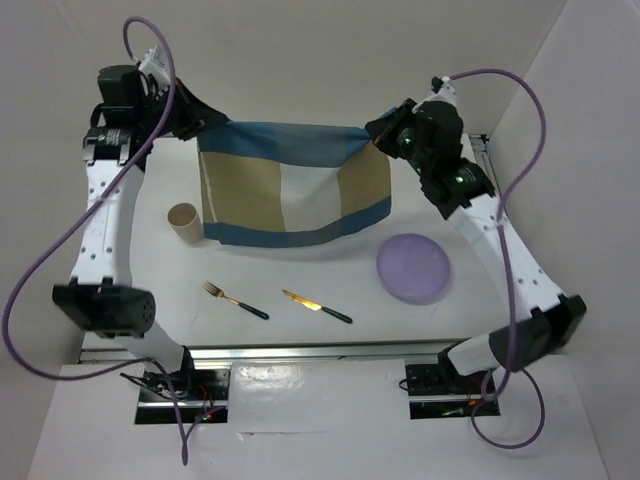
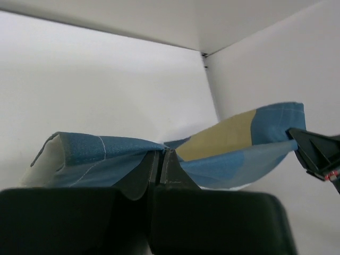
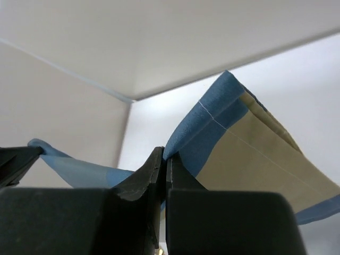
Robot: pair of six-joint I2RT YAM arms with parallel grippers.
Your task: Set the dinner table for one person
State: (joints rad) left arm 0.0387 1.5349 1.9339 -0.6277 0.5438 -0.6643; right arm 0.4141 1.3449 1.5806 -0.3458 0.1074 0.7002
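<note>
A blue, beige and white striped placemat (image 1: 290, 190) hangs stretched above the far part of the white dinner table (image 1: 190, 290). My left gripper (image 1: 200, 128) is shut on its far left corner, and my right gripper (image 1: 372, 130) is shut on its far right corner. The lower edge of the cloth hangs above the tabletop. In the left wrist view the cloth (image 2: 234, 143) is pinched between my left gripper (image 2: 160, 154) jaws. In the right wrist view my right gripper (image 3: 164, 156) pinches the blue hem of the cloth (image 3: 249, 149).
A tan cup (image 1: 184, 223) stands left of the cloth. A lilac plate (image 1: 413, 267) lies at the right. A fork (image 1: 234, 299) and a knife (image 1: 316, 306) with dark handles lie in front. White walls enclose the table; an aluminium rail (image 1: 320, 350) runs along the near edge.
</note>
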